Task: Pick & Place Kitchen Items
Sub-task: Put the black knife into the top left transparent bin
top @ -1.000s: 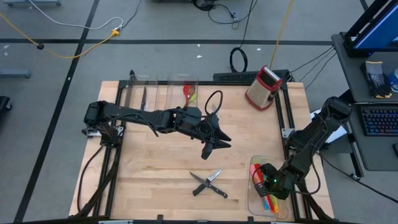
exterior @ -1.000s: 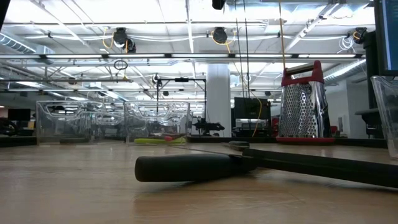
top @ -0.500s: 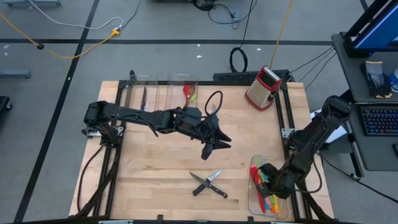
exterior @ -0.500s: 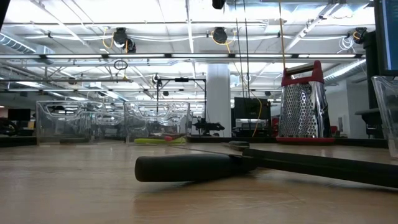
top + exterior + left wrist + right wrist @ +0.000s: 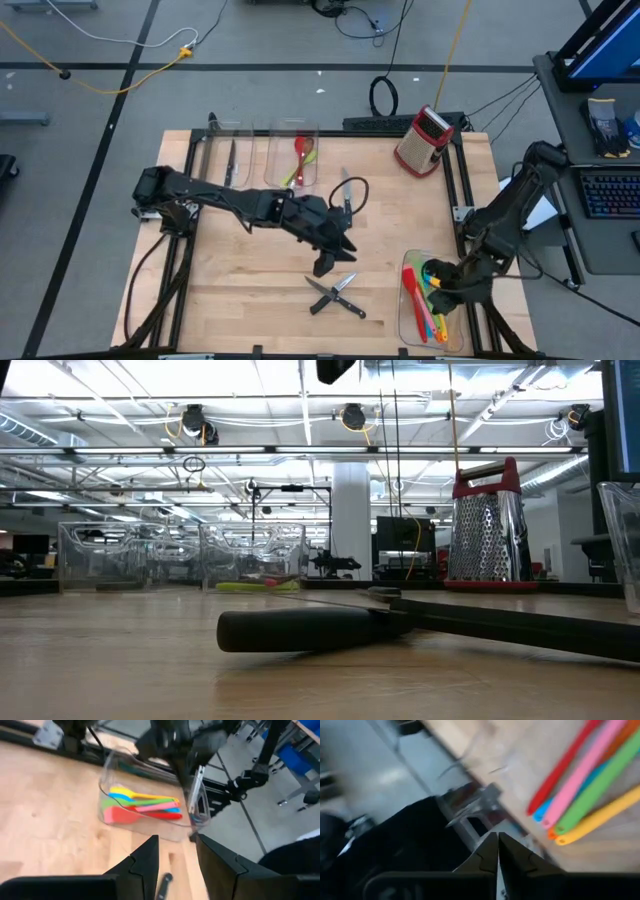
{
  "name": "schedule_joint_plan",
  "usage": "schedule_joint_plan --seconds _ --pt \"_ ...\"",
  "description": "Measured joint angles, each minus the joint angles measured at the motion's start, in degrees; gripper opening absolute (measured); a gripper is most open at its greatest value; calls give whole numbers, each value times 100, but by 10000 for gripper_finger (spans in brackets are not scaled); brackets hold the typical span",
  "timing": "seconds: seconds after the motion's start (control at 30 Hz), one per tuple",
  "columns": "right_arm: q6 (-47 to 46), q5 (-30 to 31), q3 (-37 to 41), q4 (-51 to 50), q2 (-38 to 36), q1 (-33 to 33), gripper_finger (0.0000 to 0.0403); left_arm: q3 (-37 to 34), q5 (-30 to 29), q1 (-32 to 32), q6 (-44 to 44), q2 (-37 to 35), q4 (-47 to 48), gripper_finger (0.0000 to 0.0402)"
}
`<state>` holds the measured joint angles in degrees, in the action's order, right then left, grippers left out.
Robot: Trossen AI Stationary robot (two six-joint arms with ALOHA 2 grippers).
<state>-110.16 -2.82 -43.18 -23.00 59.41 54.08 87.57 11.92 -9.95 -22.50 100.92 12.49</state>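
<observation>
Coloured utensils [image 5: 424, 300] lie binned beside the right gripper [image 5: 440, 287], jaws together and empty, while the left gripper [image 5: 327, 262], fingers apart, hovers above two knives [image 5: 336, 295] left on the table.

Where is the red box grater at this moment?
In the high view the red box grater stands at the table's far right corner, clear of both arms.

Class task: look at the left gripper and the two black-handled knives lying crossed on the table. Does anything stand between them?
Nothing visible does. The left gripper hangs open just beside the crossed knives, with only bare table between them.
</observation>
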Motion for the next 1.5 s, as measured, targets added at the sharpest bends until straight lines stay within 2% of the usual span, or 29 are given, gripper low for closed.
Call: schedule_joint_plan --seconds 0.1,0.2,0.4,0.57,0.8,0.93,1.13,1.33,1.5 --pt "354 22 0 296 -260 0 6 0 -2 -129 -183 0 70 136" --pt "836 373 0 701 -493 2 5 0 -104 -262 -368 0 70 136" --pt "2555 1432 0 1722 -840 2 1 0 -1105 -506 -893 0 63 136" --pt "4028 1947 -4 2177 -999 -14 1 0 -1607 -649 -1573 0 57 136" --pt "5912 2159 -4 2148 -1151 -354 3 0 -2037 -874 -3336 0 87 136" --pt "6939 2233 -4 2157 -1223 -624 1 0 -2417 -1039 -3951 0 94 136" --pt "7714 2231 -4 2258 -1269 -1013 1 0 -2861 -1081 -3904 0 99 136" --pt "7991 2228 -4 2338 -1269 -1383 1 0 -2898 -819 -3431 0 177 136" --pt "8633 2226 -4 2541 -1306 -1600 1 0 -2898 -505 -3155 3 284 136"
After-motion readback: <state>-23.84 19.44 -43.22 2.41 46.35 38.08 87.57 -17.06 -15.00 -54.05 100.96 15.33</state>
